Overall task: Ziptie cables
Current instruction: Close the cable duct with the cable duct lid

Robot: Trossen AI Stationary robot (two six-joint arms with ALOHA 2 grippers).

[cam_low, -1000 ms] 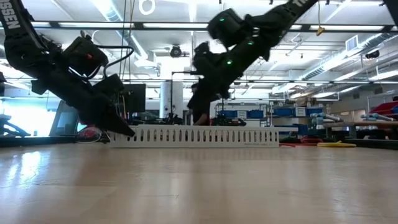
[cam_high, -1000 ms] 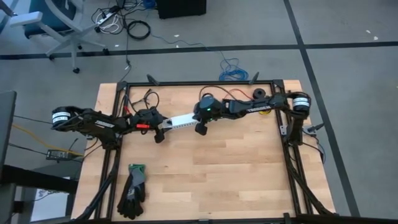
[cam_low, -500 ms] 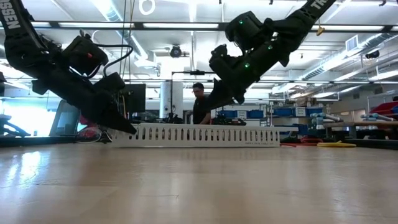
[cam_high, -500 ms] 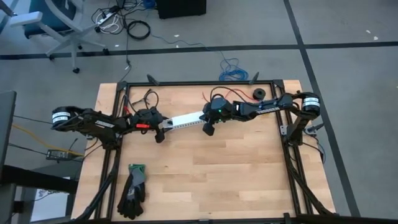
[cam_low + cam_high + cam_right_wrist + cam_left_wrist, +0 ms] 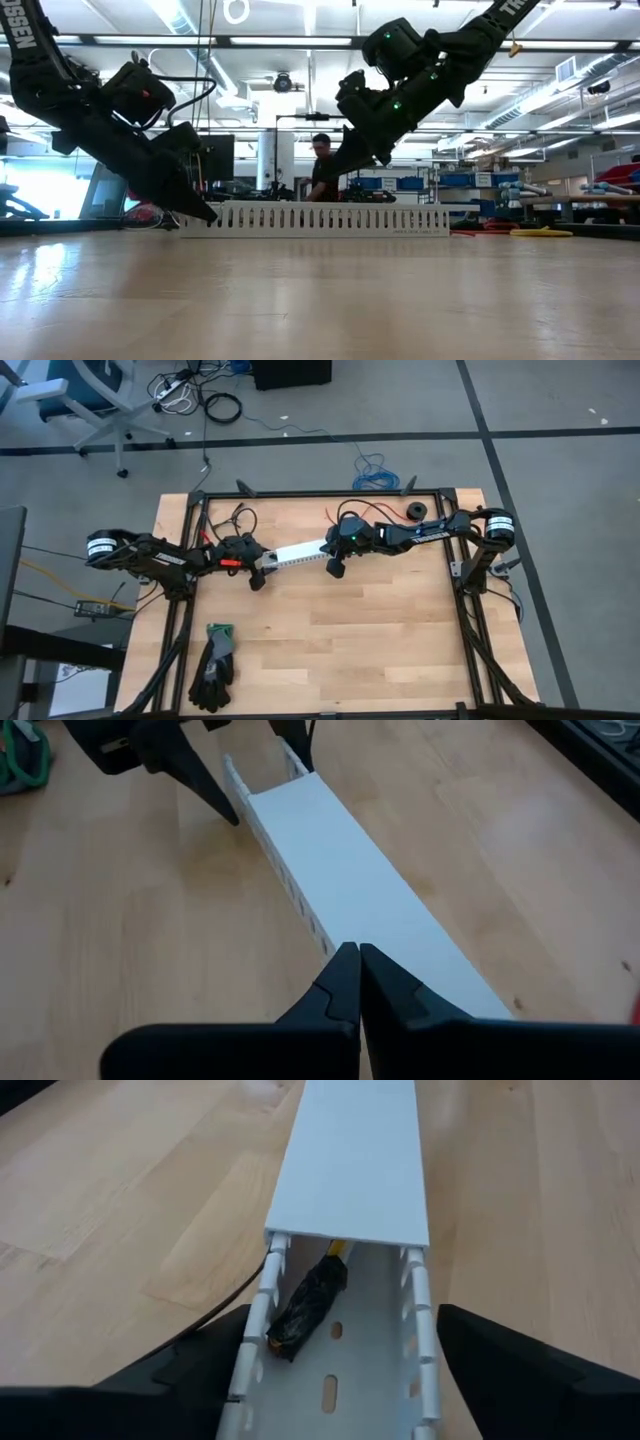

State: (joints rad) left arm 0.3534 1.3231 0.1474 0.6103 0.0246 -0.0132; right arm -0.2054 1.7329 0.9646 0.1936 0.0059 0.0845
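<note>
A white slotted channel [image 5: 296, 552] lies on the table at the far middle, most of it covered by its lid [image 5: 352, 1160]. In its uncovered end lie the cables' dark connector [image 5: 307, 1306] and a bit of yellow wire [image 5: 336, 1248]; the lid hides the rest of the cables. My left gripper [image 5: 342, 1312] is open, with one finger on either side of that uncovered end. My right gripper [image 5: 350, 955] is shut and hovers over the lid near the channel's middle, clear above it in the low view [image 5: 345, 165]. My left gripper comes slanting down from the table's left, along the channel. One finger [image 5: 215, 1350] stands right beside the outer slotted wall [image 5: 256, 1335], and I cannot tell whether it touches. The other finger [image 5: 490, 1355] stands apart from its wall.
A pair of black gloves [image 5: 213, 665] lies near the table's front left. A loose black and red wire [image 5: 240, 517] and a dark ring [image 5: 413, 511] lie at the far edge. Black frame rails [image 5: 470, 630] run along the table's sides. Bare wood fills the middle and near part.
My right gripper, still shut, has drawn back toward the table's right edge along the channel, then stopped. The channel has stayed where it was.
</note>
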